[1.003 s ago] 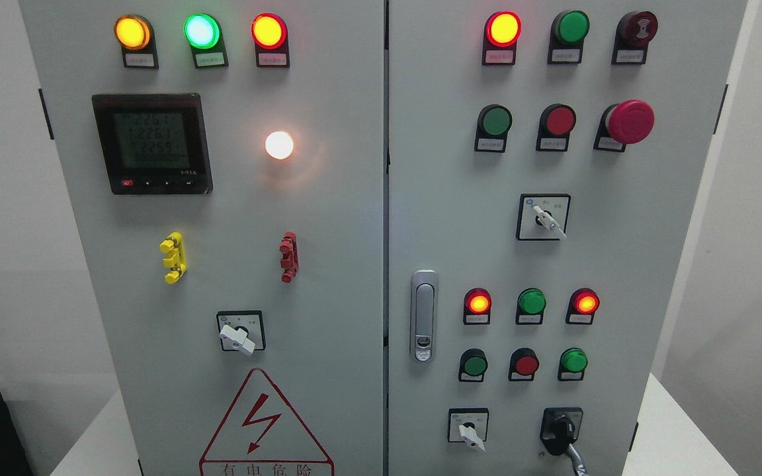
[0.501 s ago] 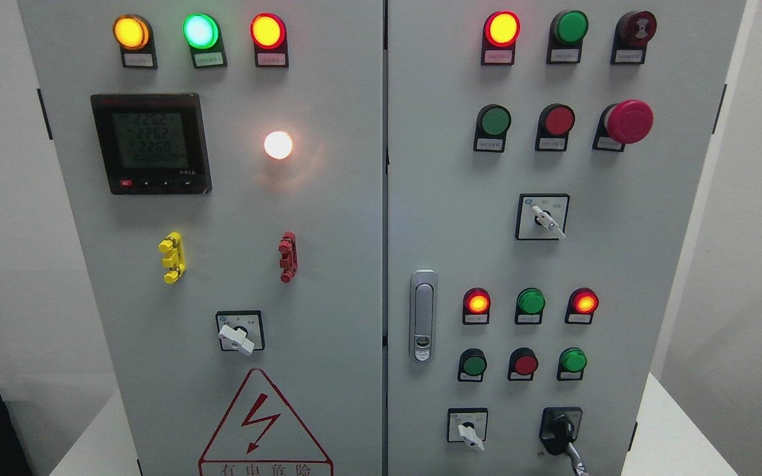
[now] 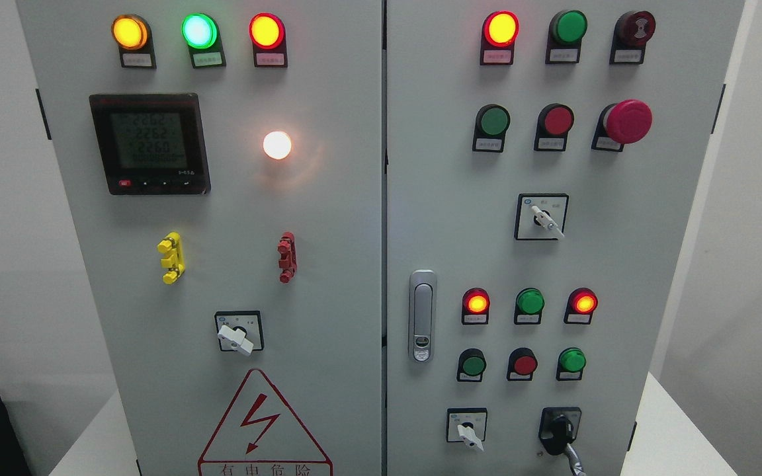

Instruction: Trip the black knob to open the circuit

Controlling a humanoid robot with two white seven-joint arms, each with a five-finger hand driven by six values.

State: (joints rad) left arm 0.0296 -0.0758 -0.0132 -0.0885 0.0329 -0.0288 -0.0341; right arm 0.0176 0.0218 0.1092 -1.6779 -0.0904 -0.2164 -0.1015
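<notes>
A grey two-door electrical cabinet (image 3: pixel 328 277) fills the head view. The black knob (image 3: pixel 558 431) sits at the bottom right of the right door, in a black square plate, its handle pointing down and a little left. A grey stub shows just below it at the picture's bottom edge. Neither of my hands nor any arm shows in the view.
The right door carries lit red lamps (image 3: pixel 501 28), green and red push buttons, a red mushroom stop button (image 3: pixel 628 121), white selector switches (image 3: pixel 543 219) (image 3: pixel 468 434) and a metal door handle (image 3: pixel 423 315). The left door has a meter (image 3: pixel 149 143), a white lamp (image 3: pixel 277 145) and a white selector (image 3: pixel 236 337).
The whole view has shifted a few pixels to the left. The meter digits changed. Nothing on the cabinet has been moved.
</notes>
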